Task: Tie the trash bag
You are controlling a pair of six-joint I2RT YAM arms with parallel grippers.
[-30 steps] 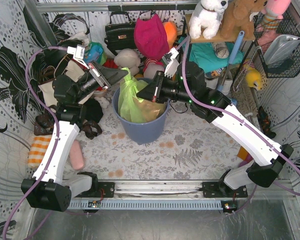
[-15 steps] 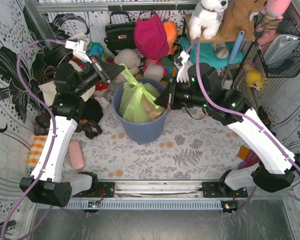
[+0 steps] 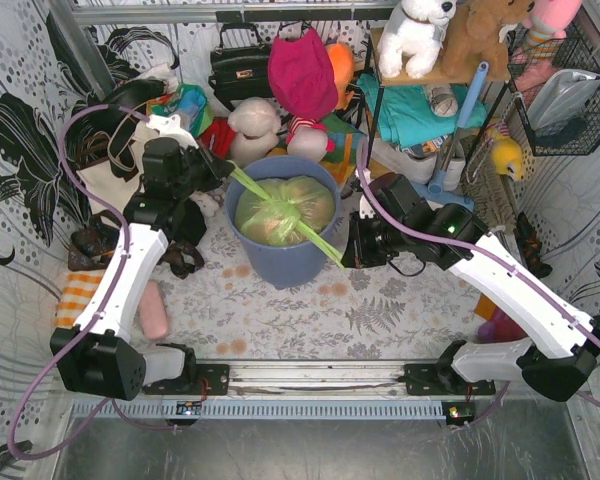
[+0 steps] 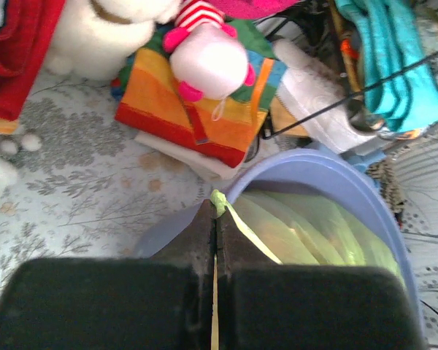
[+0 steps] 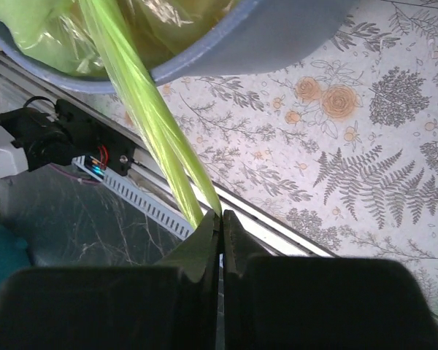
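Top external shows you the bag point(image 3: 285, 210) sitting inside the bin point(image 3: 280, 268), between your two pincers. Its mouth is drawn into two thin green strands that run out in opposite directions. Your left pincer point(image 3: 226, 166) is pressed together on the strand that leaves over the far-left rim, so the bag lies just to its right and nearer the arm bases. Your right pincer point(image 3: 344, 262) is pinching the other strand, which runs taut over the near-right rim, so the bag lies up and to its left. In the left wrist view the tips meet with green film caught between them. The bin's rim is right ahead of them and the bag is inside it, beyond. In the right wrist view the jaws are closed on the end of a twisted strand. That strand climbs away from the tips to the bag above the bin wall, and the flowered desk point(image 5: 365, 146) lies beneath the pincer.
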